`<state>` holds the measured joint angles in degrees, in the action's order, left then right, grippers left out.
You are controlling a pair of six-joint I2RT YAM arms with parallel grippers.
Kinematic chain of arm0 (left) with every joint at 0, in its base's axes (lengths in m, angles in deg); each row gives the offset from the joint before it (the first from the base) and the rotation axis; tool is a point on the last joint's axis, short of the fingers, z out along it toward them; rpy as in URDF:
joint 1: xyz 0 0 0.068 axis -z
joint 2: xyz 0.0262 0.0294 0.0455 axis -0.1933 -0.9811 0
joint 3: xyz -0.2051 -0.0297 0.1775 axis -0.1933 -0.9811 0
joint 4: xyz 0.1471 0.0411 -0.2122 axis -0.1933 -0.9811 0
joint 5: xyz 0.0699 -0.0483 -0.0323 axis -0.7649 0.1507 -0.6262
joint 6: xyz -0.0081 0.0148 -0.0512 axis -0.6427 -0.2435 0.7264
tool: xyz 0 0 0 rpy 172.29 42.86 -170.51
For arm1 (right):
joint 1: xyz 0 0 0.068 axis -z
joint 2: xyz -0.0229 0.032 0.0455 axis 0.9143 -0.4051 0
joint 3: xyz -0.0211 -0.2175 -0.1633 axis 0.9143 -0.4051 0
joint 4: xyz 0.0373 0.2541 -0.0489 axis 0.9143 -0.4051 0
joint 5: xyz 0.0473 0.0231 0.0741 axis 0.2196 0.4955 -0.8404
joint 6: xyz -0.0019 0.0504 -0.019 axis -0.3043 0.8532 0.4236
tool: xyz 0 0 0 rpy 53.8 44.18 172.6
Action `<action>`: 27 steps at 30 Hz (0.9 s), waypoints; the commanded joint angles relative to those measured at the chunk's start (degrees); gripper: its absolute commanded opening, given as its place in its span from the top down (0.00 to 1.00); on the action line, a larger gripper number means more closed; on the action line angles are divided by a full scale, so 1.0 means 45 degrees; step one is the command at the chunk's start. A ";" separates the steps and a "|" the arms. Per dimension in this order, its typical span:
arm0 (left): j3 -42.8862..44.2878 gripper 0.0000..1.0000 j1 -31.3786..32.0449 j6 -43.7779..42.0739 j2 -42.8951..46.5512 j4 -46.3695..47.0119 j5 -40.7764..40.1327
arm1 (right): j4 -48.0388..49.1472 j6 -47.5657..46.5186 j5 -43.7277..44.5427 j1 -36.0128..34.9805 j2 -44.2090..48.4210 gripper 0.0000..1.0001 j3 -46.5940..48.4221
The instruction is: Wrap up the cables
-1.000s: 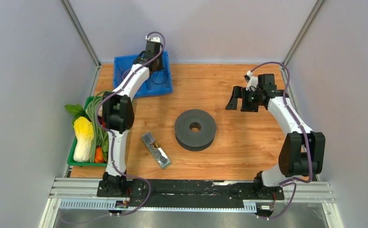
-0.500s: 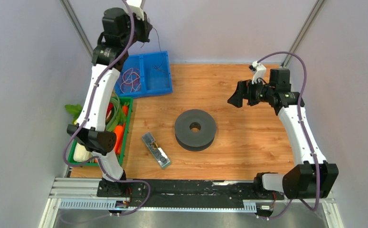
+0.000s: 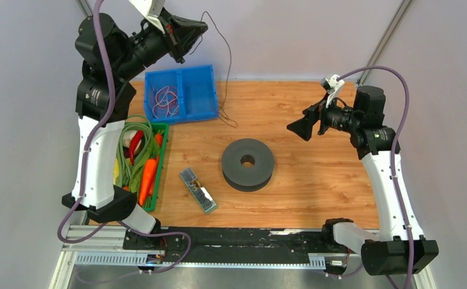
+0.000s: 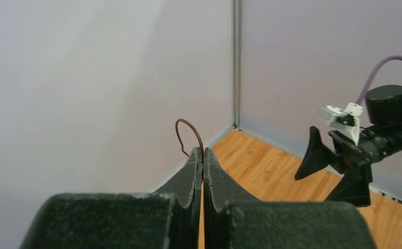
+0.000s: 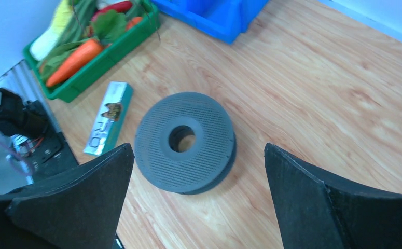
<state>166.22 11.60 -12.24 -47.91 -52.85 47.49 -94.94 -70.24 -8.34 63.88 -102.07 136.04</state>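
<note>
A thin black cable (image 3: 229,60) arcs from my left gripper (image 3: 196,29) down past the blue bin to the table, where its end lies near the bin's right corner. The left gripper is raised high at the back left and is shut on the cable. In the left wrist view the cable (image 4: 190,127) loops out of the closed fingertips of the left gripper (image 4: 203,155). A dark grey spool (image 3: 261,171) lies flat mid-table. My right gripper (image 3: 297,127) hovers open to the spool's upper right, holding nothing. Between the fingers of the right gripper (image 5: 198,148), the spool (image 5: 198,119) shows below.
A blue bin (image 3: 202,96) at the back left holds pale tangled wires. A green tray (image 3: 163,162) of vegetables runs along the left edge. A small teal box (image 3: 197,189) lies left of the spool. Grey walls enclose the table on three sides.
My left arm has lifted out of the blue bin and risen high, drawing the black cable up and out to the right. The right gripper has risen and shifted slightly back, still open.
</note>
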 commanded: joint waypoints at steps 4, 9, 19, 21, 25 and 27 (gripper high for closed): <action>-0.0323 1.00 0.0453 0.0900 0.0638 -0.0764 0.1560 | 0.0589 -0.0601 -0.2071 -0.2080 0.0654 0.00 -0.0375; -0.0909 1.00 0.0708 0.0978 0.1146 -0.0764 0.2069 | 0.0880 -0.0955 -0.0215 -0.4232 0.0753 0.00 -0.1039; -0.1242 1.00 0.0786 0.1369 0.1751 -0.0764 0.2831 | 0.3556 0.2262 0.1797 -0.4936 -0.1139 0.00 -0.1470; -0.1300 1.00 0.0786 0.1389 0.1830 -0.0745 0.2948 | 0.3888 0.2929 0.1759 -0.4975 -0.1589 0.00 -0.1256; -0.1301 1.00 0.0825 0.1428 0.1889 -0.0569 0.2987 | 0.4435 0.4587 0.1408 -0.5151 -0.2779 0.00 -0.0826; -0.1281 1.00 0.0825 0.1428 0.1889 -0.0530 0.3026 | 0.4728 0.5777 0.0980 -0.5132 -0.3540 0.00 -0.0592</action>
<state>160.41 14.85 -6.97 -40.26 -57.20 59.66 -79.95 -55.75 -2.26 41.35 -113.59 129.57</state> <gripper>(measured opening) 0.009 0.998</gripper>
